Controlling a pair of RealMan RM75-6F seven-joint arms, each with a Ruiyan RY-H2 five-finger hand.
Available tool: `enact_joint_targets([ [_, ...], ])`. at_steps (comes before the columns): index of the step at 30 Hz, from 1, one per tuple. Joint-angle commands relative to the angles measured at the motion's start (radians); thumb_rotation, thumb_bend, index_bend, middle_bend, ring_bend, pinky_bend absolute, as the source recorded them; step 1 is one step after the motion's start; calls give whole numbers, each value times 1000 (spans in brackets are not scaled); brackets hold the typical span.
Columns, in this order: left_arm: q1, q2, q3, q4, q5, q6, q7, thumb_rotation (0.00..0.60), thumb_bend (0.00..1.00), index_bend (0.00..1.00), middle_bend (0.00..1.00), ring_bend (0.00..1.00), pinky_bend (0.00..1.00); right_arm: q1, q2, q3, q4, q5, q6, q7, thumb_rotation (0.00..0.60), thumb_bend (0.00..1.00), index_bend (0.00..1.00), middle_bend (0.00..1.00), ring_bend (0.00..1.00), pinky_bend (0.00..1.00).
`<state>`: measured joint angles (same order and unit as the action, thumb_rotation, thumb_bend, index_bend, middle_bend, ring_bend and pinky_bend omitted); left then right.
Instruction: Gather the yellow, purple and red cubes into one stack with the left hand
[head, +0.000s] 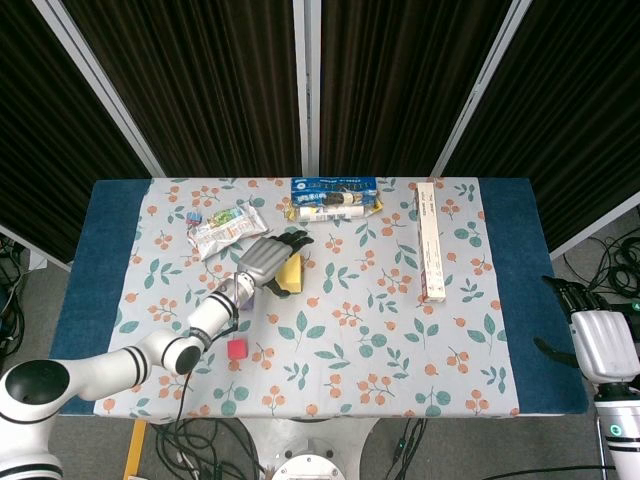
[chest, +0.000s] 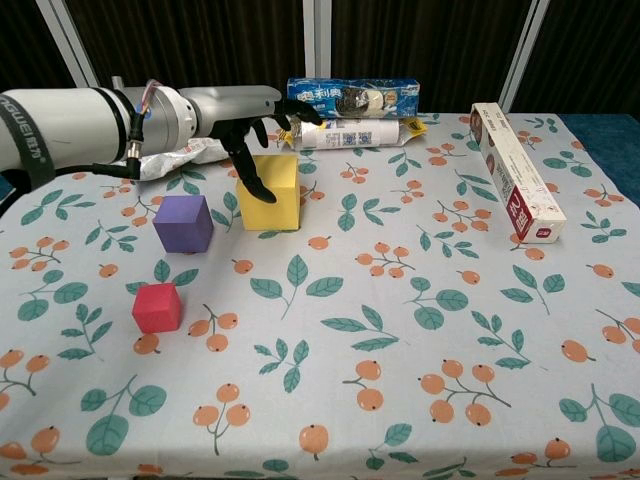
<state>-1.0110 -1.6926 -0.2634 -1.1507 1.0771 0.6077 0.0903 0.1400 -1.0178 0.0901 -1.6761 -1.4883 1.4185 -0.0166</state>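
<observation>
Your yellow cube sits left of the counter's centre, toward the far edge. In the head view most of it is hidden under your left hand; only its right side shows there. The chest view is clearer: the left hand is over the cube's top w/ fingers spread apart, one dark finger hanging down across the front-left face. Whether the fingers actually press the cube or just hover against it, can't tell; nothing is lifted.

Purple cube stands just left of the yellow one, a bit nearer the front edge, apart from it. In the head view it's nearly all covered by your forearm, only a sliver showing. Red cube is nearer the front edge still, apart from the purple, plain in both views.

Further out: a crumpled snack bag toward the far-left corner, partly hidden behind your arm in the chest view. A blue cookie pack lies along the far edge w/ a white tube pack just in front of it. A long white box runs along the right side.

Your right hand is off the counter by the right edge, at the frame's border in the head view, not seen from the chest. Dark fingers stick out apart, holding nothing.
</observation>
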Motion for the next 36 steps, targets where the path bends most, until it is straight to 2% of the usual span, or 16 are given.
enact_joint_targets([
  [1, -11, -26, 6, 30, -20, -2, 10, 600, 82, 149, 161, 142, 266, 1, 0, 0, 1, 2, -2, 2, 600, 52, 136, 187, 175, 282],
  [6, -14, -75, 0, 87, -28, 24, -6, 600, 90, 188, 240, 175, 267, -4, 0, -3, 4, -2, 8, 7, 600, 52, 136, 187, 175, 282],
  [10, -13, -105, -2, 128, -17, 47, -24, 600, 120, 283, 423, 330, 287, -5, 1, -3, 5, 0, 8, 8, 600, 52, 136, 187, 175, 282],
  [14, -8, -104, 5, 141, 5, 52, -42, 600, 155, 314, 488, 375, 301, -5, 0, -2, 4, 1, 9, 10, 600, 52, 136, 187, 175, 282],
  [25, 23, -52, 19, 132, 40, 66, -83, 600, 159, 329, 500, 386, 300, -4, -6, -6, 5, -8, 12, 11, 600, 52, 136, 187, 175, 282],
  [36, 35, -22, 56, 145, 105, 49, -132, 600, 160, 329, 490, 385, 295, -10, -7, -8, 5, -6, 19, 13, 600, 52, 136, 187, 175, 282],
])
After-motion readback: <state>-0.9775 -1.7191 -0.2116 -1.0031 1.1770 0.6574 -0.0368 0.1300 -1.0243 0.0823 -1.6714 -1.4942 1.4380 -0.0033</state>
